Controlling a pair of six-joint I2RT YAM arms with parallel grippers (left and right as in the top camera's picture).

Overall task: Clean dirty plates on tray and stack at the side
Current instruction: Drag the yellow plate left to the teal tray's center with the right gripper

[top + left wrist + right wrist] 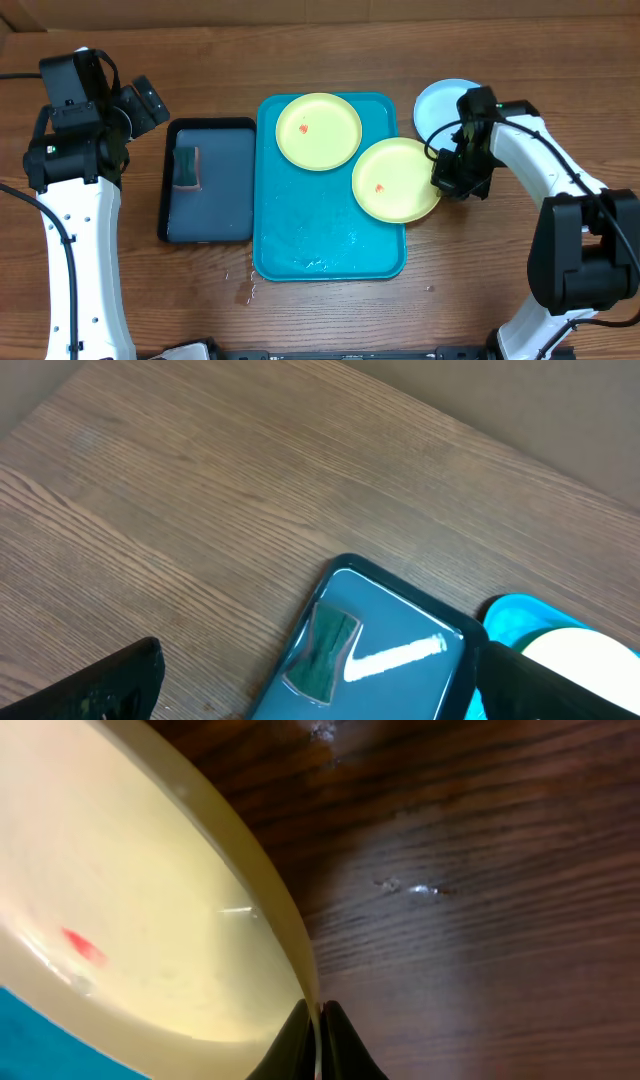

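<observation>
Hovering wide open and empty, the left gripper [145, 103] waits aside; a round pale yellow-green plastic plate [318, 131] lies on the teal plastic tray [300, 235]; the right gripper [447, 178] pinches the overhanging rim of a second such plate [390, 180], probably to shift it further onto the tray.

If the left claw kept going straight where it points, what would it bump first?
Probably the bare table, beyond the dark tray where the sponge lies. The open left gripper aims past the tray at the bare wood with nothing in between, though depth is hard to judge.
</observation>
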